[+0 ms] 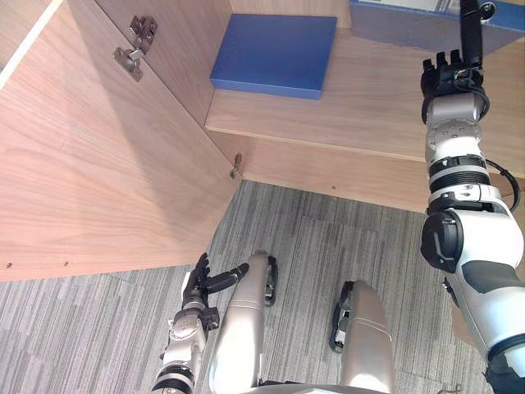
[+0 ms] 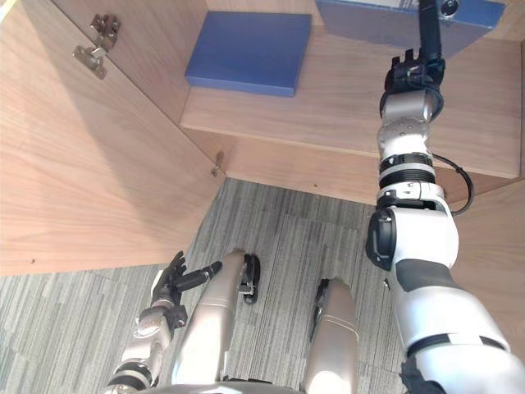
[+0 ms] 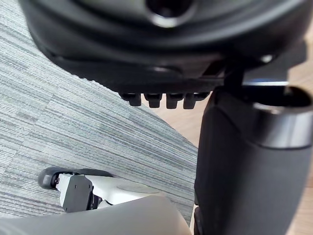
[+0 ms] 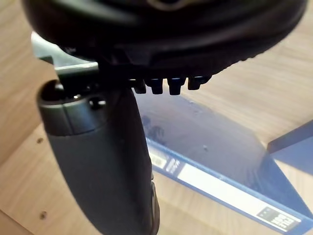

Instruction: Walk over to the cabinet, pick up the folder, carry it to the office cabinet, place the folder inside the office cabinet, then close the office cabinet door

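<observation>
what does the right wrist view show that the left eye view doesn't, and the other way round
Right wrist view: the folder's spine with its white labels, seen close past the thumb.
Left eye view: the open cabinet door with its hinge, a flat blue item on the shelf, and the left hand hanging open over the carpet.
Both: the right hand up at the folder, which is tilted up on edge at the wooden shelf.
</observation>
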Robot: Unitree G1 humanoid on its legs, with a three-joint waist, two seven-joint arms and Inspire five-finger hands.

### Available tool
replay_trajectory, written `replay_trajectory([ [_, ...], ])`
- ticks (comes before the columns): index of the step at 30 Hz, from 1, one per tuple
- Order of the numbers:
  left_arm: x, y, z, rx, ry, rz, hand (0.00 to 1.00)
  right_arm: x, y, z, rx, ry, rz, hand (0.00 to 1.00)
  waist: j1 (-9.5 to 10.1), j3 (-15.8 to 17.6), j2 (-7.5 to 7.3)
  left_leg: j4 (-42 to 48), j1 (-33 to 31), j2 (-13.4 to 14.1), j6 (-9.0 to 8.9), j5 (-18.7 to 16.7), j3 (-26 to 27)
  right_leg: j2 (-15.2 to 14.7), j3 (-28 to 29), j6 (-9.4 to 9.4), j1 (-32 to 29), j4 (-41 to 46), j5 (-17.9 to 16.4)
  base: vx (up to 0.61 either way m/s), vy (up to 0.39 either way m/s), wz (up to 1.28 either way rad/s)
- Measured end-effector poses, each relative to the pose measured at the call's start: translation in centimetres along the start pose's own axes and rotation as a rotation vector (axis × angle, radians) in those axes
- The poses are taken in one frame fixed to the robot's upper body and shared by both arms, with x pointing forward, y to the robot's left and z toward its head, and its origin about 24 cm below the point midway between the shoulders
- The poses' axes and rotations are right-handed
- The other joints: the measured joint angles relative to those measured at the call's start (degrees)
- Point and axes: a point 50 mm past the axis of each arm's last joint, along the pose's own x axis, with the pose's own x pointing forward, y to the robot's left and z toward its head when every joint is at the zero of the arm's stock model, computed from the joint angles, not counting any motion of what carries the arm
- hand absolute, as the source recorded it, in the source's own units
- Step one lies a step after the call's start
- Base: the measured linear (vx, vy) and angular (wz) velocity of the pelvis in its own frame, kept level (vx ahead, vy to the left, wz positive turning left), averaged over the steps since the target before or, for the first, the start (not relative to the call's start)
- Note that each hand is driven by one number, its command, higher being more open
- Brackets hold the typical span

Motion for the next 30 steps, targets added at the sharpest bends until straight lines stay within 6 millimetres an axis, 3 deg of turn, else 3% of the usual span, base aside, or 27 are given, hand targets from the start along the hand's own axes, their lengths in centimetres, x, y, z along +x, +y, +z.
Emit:
replay_trajectory([
  [8,0.0,0.3,0.1,0.010,-0.003,-0.011,1.00,0.2,-1.1,-1.1,-0.282,0.081,0.029,1.00,-0.13,0.03,0.06,0.00,0.03,0.05,0.03,-0.02,0.03,-0.01,0.00,-0.02,-0.01,0.01,-0.01,0.00,0.000,0.00],
  [12,0.1,0.6,0.3,0.020,-0.007,-0.024,1.00,0.5,-2.6,-0.8,-0.477,0.102,0.025,1.00,-0.06,0.14,0.30,0.05,0.02,0.08,0.12,-0.07,0.09,-0.01,0.01,-0.02,0.01,-0.06,-0.01,0.00,0.000,0.00],
  [17,0.1,0.9,0.5,0.037,-0.012,-0.041,1.00,0.6,-5.8,-0.3,-0.820,0.143,0.021,1.00,0.01,0.19,0.45,0.06,0.00,0.14,0.29,-0.16,0.08,0.01,-0.17,-0.02,0.02,-0.18,-0.01,0.00,0.000,0.00],
  [23,0.2,1.3,0.8,0.069,-0.010,-0.069,1.00,0.7,-7.0,1.2,-1.141,0.141,0.072,1.00,0.15,-0.04,0.81,0.06,0.01,0.17,0.45,-0.25,0.01,0.01,-0.46,-0.03,0.28,-0.55,-0.01,0.00,0.000,0.00],
  [30,0.1,1.1,0.5,0.082,0.010,-0.101,1.00,0.0,-8.2,0.5,-1.628,0.130,0.210,1.00,0.80,-0.54,1.56,-0.15,0.62,0.30,0.49,-0.28,-0.14,0.03,-1.03,-0.03,1.32,-1.29,-0.01,0.00,0.000,0.00],
])
